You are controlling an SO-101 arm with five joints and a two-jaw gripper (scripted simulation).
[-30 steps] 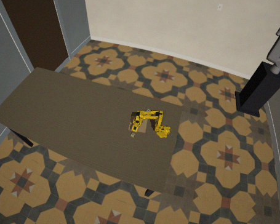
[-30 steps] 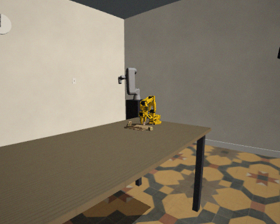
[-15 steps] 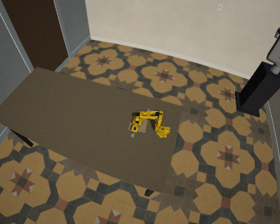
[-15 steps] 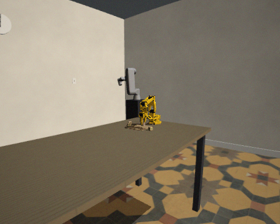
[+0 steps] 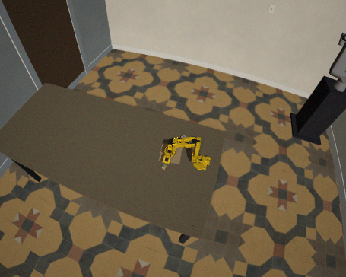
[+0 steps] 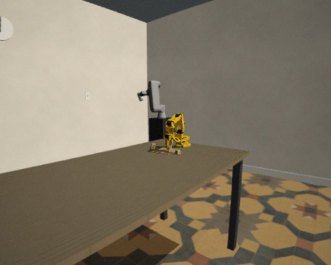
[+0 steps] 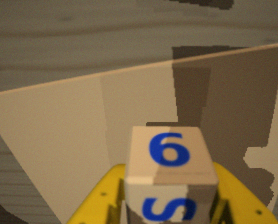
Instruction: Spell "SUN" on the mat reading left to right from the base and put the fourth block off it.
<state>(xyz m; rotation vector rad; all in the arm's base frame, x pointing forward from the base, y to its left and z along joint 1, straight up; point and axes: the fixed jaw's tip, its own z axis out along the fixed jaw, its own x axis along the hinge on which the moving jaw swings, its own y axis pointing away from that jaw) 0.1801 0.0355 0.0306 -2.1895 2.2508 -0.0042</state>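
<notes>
My gripper is shut on a wooden block at the mat. In the wrist view this block shows a blue 6 on one face and a blue S, partly cut off, on the face below it. Its height above the mat is unclear. The pale mat lies on the table under the gripper. One block lies on the table side nearer the front edge. Another block is towards the back. Their letters are too small to read. I cannot make out the fourth block.
The brown table extends far to the left in the top view. The arm's base stands near its right edge. Arm shadows cross the mat. A grey arm on a black pedestal stands away from the table.
</notes>
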